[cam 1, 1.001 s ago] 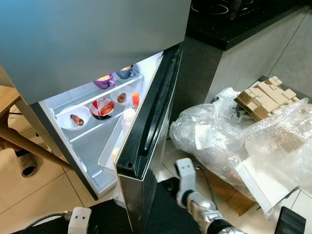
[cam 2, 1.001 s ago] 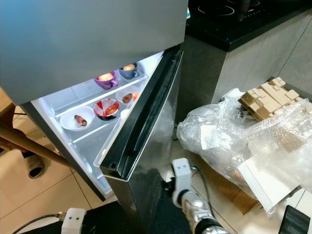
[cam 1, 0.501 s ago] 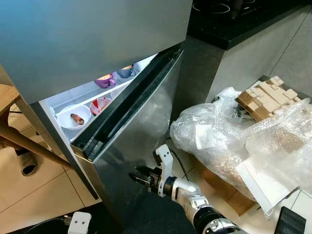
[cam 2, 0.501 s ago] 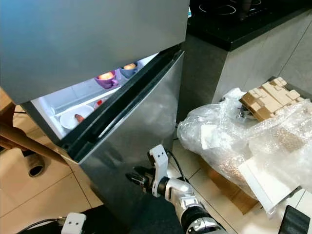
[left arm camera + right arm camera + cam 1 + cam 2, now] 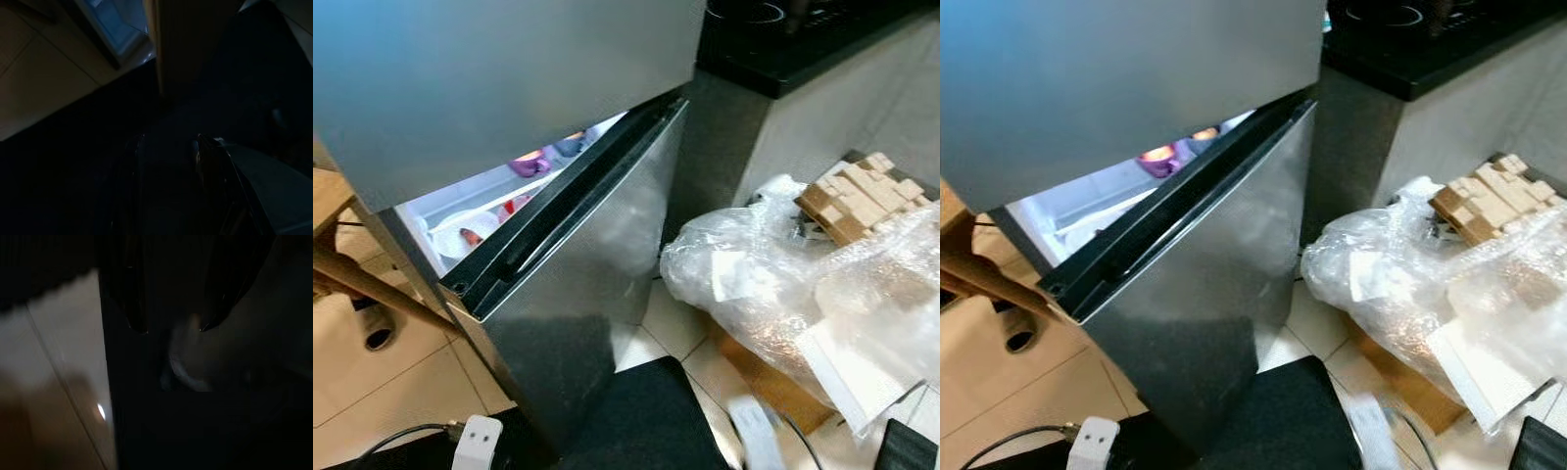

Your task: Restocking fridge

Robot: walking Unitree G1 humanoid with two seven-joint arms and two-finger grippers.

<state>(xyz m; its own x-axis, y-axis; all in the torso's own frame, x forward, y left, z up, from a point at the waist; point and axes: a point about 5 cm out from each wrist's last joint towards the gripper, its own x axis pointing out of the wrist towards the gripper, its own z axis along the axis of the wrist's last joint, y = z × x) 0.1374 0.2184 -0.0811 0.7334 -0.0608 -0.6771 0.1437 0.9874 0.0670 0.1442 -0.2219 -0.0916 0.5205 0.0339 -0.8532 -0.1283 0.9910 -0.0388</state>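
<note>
A: What are the jaws doing at this moment?

B: In the dark left wrist view the left gripper [image 5: 166,147] hangs low over the floor [image 5: 44,78]. Its two black fingers stand apart with nothing between them, so it is released. In the right wrist view the right gripper [image 5: 171,325] is also spread and empty, and its thin pointed tips hang over something pale and blurred that I cannot identify.

A: And the fridge?

B: The lower fridge door [image 5: 578,264] is at about 9 o'clock in the head view, a flat sheet of brushed grey steel with a black top edge. It stands ajar by a narrow wedge. I judge the restocking is near its end and the door only needs a last push.

A: Is something visible inside?

B: Yes, through the gap. On the lit white shelf [image 5: 460,201] there is a round white bowl [image 5: 465,230] with something brown in it, and further back a purple cup [image 5: 529,162]. They sit there to stay cold, I think.

A: What is at 3 o'clock?

B: A crumpled heap of clear plastic wrap [image 5: 773,284] on the floor, soft and shiny, with blocky beige cardboard packing [image 5: 852,191] on top. It lies near the door.
</note>
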